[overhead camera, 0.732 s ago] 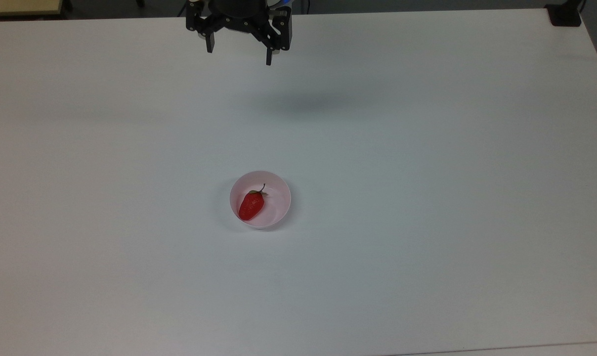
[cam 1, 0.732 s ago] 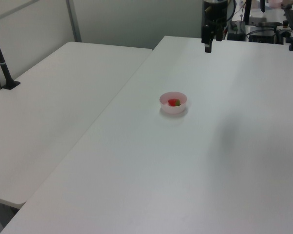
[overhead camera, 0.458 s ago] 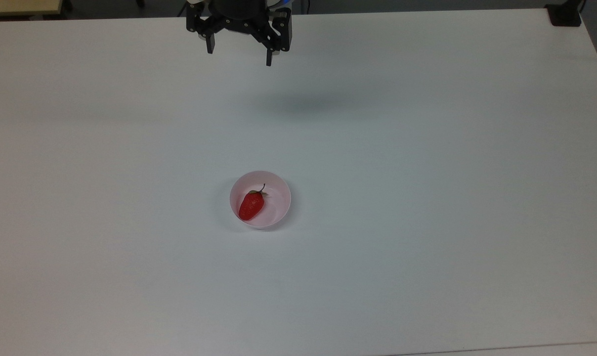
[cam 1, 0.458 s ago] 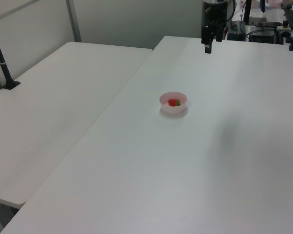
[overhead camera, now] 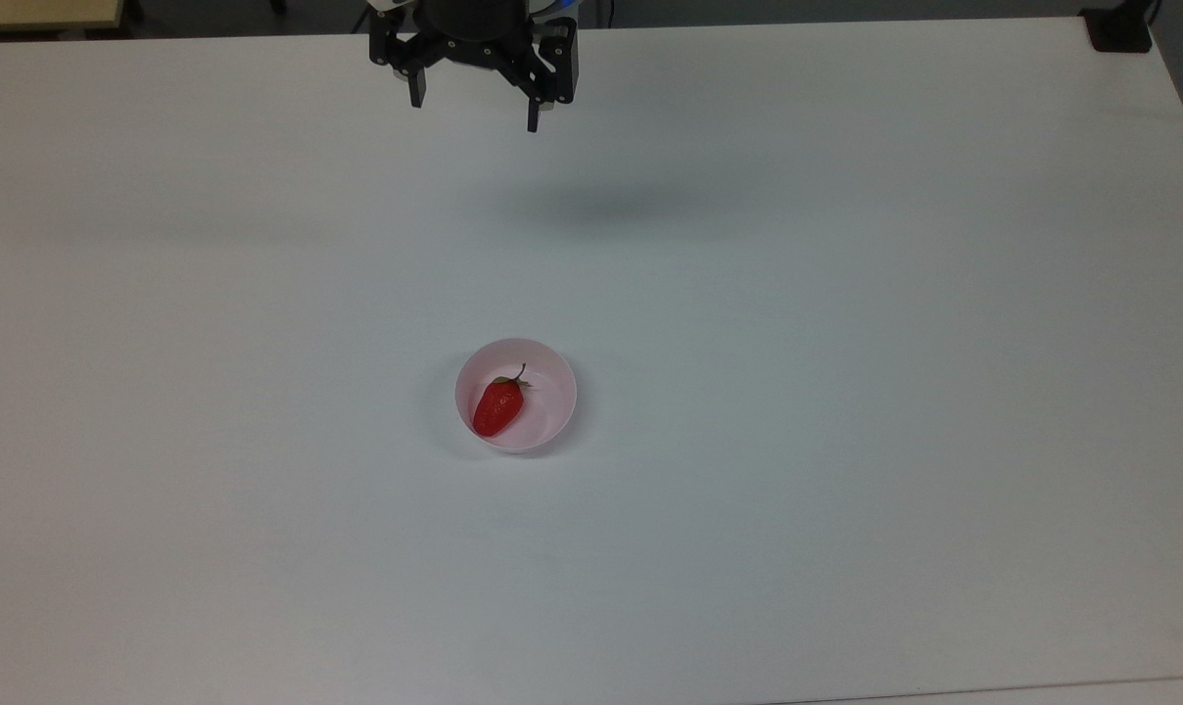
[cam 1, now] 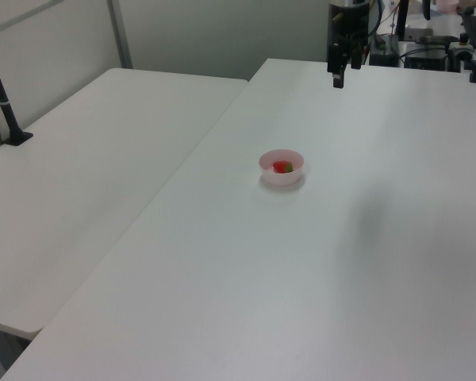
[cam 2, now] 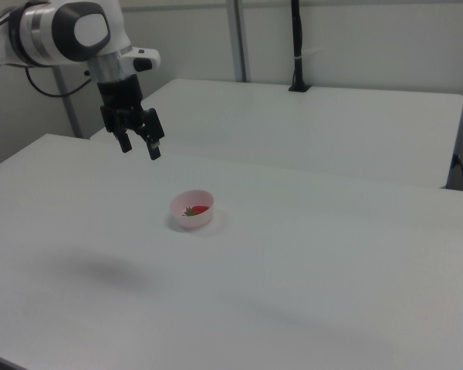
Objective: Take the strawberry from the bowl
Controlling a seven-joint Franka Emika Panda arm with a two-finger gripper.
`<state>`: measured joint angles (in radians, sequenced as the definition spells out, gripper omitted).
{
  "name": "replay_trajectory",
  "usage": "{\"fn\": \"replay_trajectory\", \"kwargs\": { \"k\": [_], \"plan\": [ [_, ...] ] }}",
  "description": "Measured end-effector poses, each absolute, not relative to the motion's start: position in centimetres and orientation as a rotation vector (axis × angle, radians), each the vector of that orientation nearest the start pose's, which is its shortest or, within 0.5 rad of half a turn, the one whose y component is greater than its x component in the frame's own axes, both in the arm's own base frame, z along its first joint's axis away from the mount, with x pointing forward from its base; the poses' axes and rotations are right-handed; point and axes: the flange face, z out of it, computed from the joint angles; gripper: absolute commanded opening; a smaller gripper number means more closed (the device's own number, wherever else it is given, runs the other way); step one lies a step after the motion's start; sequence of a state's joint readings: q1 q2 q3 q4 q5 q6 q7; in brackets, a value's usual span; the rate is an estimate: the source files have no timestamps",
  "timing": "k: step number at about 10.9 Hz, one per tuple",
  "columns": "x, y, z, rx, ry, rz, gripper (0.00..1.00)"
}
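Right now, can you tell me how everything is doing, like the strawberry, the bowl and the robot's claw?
strawberry: lying on its side inside the bowl, untouched.
bowl: upright on the table, holding the strawberry.
gripper: open, empty, up in the air far from the bowl.
table: white, bearing the bowl.

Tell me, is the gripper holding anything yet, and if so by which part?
Nothing is held. The gripper is open above the table's far edge, and the strawberry lies untouched in the pink bowl.
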<state>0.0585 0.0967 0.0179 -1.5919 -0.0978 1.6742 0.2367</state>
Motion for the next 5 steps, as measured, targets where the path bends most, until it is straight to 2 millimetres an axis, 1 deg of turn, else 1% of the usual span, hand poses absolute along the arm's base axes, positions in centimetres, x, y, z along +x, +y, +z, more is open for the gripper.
{"fn": "replay_trajectory", "kwargs": {
  "k": [2, 4, 5],
  "plan": [
    [59.5, 3.0, 55.7, -3.214, 0.26, 0.017, 1.0],
    [61.3, 2.5, 53.9, -3.195, 0.274, -0.037, 1.0],
    [62.2, 2.4, 52.6, -3.187, 0.276, -0.053, 1.0]
  ]
}}
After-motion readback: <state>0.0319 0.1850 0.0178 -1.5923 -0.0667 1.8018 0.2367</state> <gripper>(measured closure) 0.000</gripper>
